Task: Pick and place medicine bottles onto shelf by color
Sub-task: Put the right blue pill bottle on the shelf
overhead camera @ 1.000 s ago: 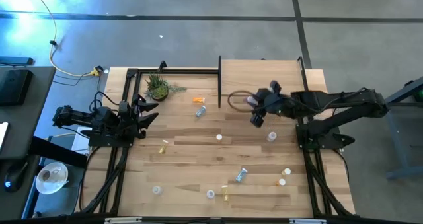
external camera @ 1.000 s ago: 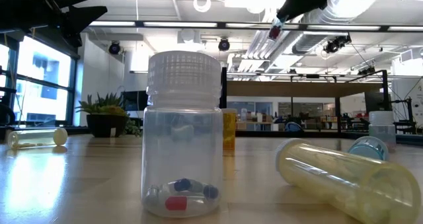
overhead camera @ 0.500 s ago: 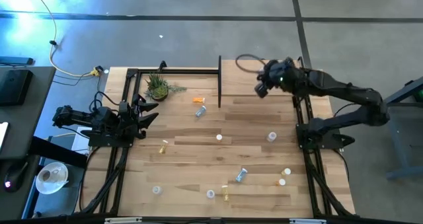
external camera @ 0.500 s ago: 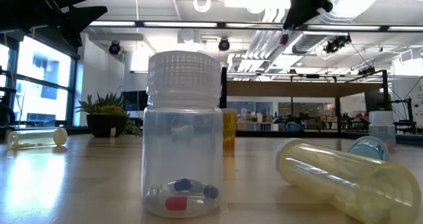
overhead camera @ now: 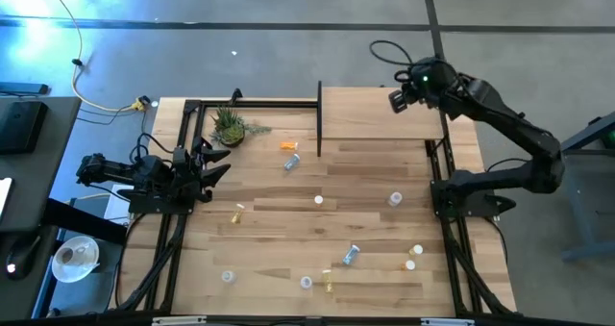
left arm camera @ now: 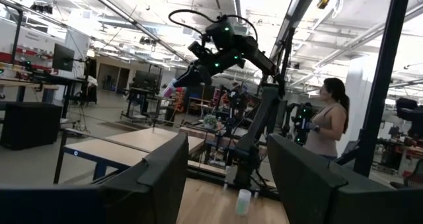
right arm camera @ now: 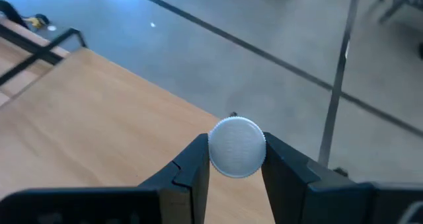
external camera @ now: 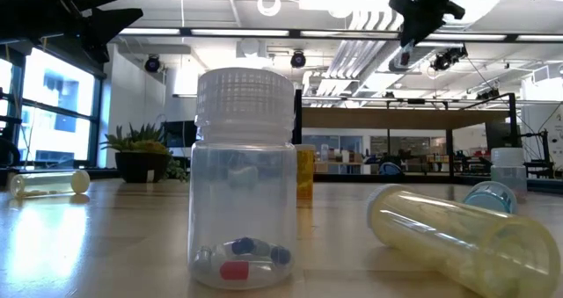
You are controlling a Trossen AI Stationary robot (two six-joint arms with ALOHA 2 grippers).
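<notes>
Seeing a clear bottle (external camera: 244,179) standing upright nearest the low camera, white ribbed cap on, a few coloured pills showing at its bottom. Noting a yellow bottle (external camera: 457,236) lying on its side just to the right of it, and a blue bottle (external camera: 491,195) tipped over behind that. Finding an orange bottle (external camera: 304,170) upright farther back, partly hidden by the clear one, and another yellow one (external camera: 48,184) lying at the far left near the plant (external camera: 141,153).

Counting, from above, about eleven bottles scattered over the table (overhead camera: 269,239), all apart from one another: most along the near edge, a few at mid-table, and an orange one (overhead camera: 288,145) with a pale blue one (overhead camera: 291,161) just beside it toward the far side.

Holding the left gripper (overhead camera: 219,164) at the table's left edge, level with mid-table, fingers (left arm camera: 158,178) about half open with nothing between them.

Reaching the shelf (overhead camera: 375,114) at the table's far right, its top bare in the high view.

Hanging the right gripper (overhead camera: 396,100) high above the shelf's far right corner, at its edge. Pinching a small bottle (right arm camera: 236,147) between both fingers (right arm camera: 192,168), clamped on its sides with the white cap facing the wrist camera; not making out its tint for sure.

Catching, beyond the table, a person (left arm camera: 327,125) standing in the room.
</notes>
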